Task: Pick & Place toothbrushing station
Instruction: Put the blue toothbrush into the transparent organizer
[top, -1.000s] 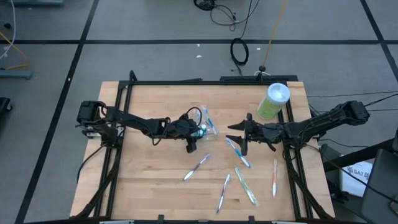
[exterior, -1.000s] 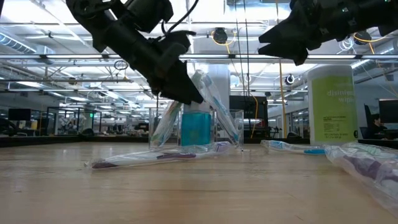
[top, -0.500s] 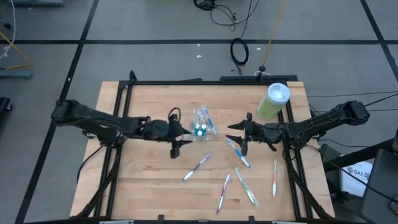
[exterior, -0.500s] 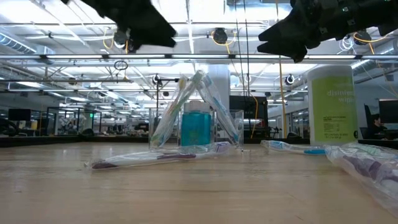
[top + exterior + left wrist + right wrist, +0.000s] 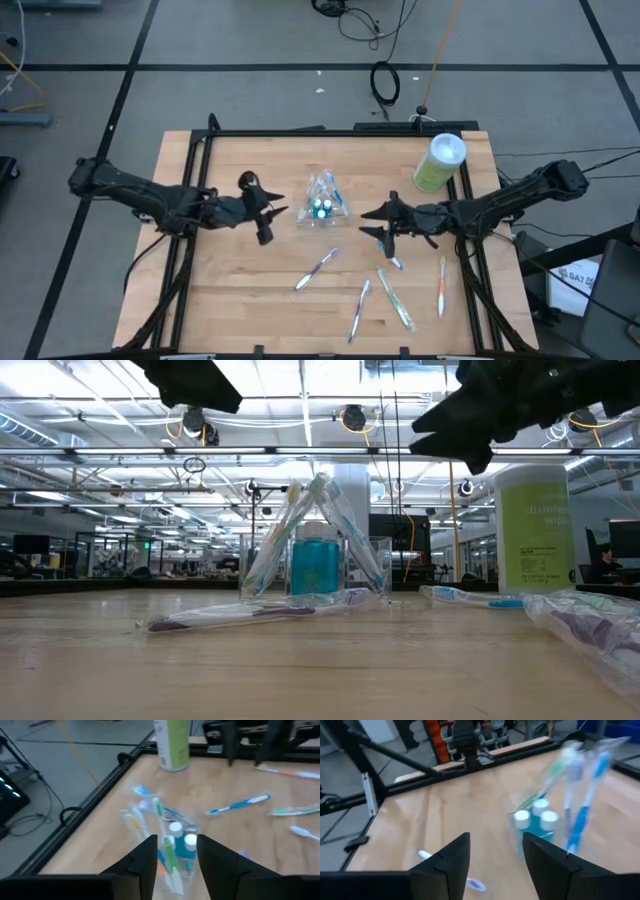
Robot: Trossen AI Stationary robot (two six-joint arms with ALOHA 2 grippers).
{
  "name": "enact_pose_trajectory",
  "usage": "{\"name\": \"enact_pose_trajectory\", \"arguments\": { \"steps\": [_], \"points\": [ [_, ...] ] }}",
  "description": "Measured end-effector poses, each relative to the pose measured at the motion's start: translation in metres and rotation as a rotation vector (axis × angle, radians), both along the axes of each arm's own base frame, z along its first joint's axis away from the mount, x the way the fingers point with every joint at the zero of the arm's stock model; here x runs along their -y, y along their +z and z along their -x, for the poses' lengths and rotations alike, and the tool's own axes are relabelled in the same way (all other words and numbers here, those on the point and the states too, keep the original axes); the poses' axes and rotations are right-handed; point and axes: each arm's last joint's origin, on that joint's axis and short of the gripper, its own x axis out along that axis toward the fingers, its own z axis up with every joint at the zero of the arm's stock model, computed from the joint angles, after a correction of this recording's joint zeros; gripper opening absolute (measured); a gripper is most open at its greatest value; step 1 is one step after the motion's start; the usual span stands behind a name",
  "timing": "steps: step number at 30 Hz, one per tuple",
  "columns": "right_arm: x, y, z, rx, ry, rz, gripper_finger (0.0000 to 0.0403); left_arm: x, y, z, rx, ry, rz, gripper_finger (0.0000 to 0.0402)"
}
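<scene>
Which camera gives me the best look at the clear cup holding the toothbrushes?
The low view: the cup stands side-on and sharp, brushes leaning out of it. The high view shows it small from above. Both wrist views catch it blurred, beyond each arm's own fingers.

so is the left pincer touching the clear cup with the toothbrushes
Apart. The high view shows the left pincer off to the side of the clear cup, with bare table between them; its own wrist view shows the cup beyond its open fingertips.

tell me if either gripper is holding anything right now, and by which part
Nothing is held. The left gripper and right gripper both hang open and empty above the table, either side of the clear cup of toothbrushes.
</scene>
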Motion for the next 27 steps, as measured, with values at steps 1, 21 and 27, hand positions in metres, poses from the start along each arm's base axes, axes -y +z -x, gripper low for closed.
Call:
{"name": "enact_pose_trajectory", "arguments": {
  "steps": [1, 21, 27],
  "points": [
    [-0.003, 0.001, -0.004, -0.005, 0.008, -0.004, 0.0167, -0.001, 0.001, 0.002, 0.001, 0.006, -0.009, 0.0141],
    [-0.013, -0.032, -0.011, -0.475, -0.124, 0.045, 0.0186, -0.02, 0.006, 0.005, -0.002, 0.097, -0.058, 0.0141],
    [-0.008, -0.064, 0.006, -0.618, -0.21, -0.004, 0.0204, -0.019, 0.005, 0.006, 0.007, 0.107, -0.023, 0.0141]
  ]
}}
